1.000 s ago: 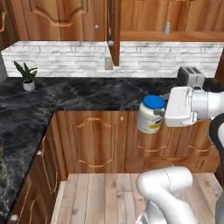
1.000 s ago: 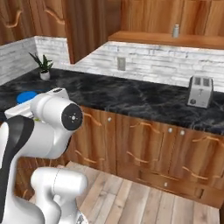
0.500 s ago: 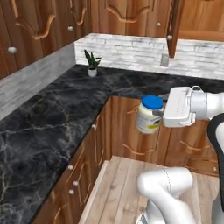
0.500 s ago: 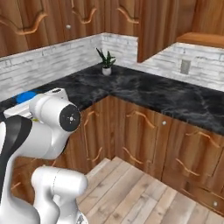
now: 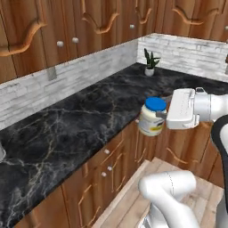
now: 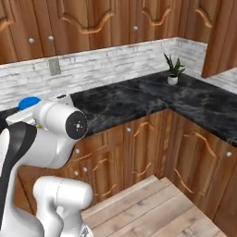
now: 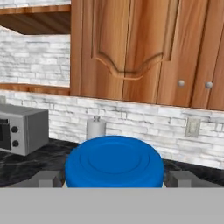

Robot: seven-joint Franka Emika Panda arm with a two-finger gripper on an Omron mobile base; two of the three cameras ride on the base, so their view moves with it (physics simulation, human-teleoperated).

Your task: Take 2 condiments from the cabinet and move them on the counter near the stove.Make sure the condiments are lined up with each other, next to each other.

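A squat cream-white jar (image 5: 151,119) with a blue lid and a yellowish label is one of the condiments. It hangs in the air just off the front edge of the black marble counter (image 5: 67,129). My gripper (image 5: 163,116) is shut on its sides from the right. In the hand view the blue lid (image 7: 114,162) sits between my two dark fingertips (image 7: 48,178). The right base view shows the lid (image 6: 29,102) peeking out behind my arm. The stove is out of view.
A grey microwave (image 7: 22,129) and a white paper-towel roll (image 7: 96,127) stand on the counter ahead of the hand. A small potted plant (image 5: 150,64) sits in the far corner. Shut wooden wall cabinets (image 7: 127,43) hang above, and drawer units (image 5: 107,173) run below.
The whole scene has swung across both base views, so the base has turned. The jar stays in my gripper at the same place relative to the arm.
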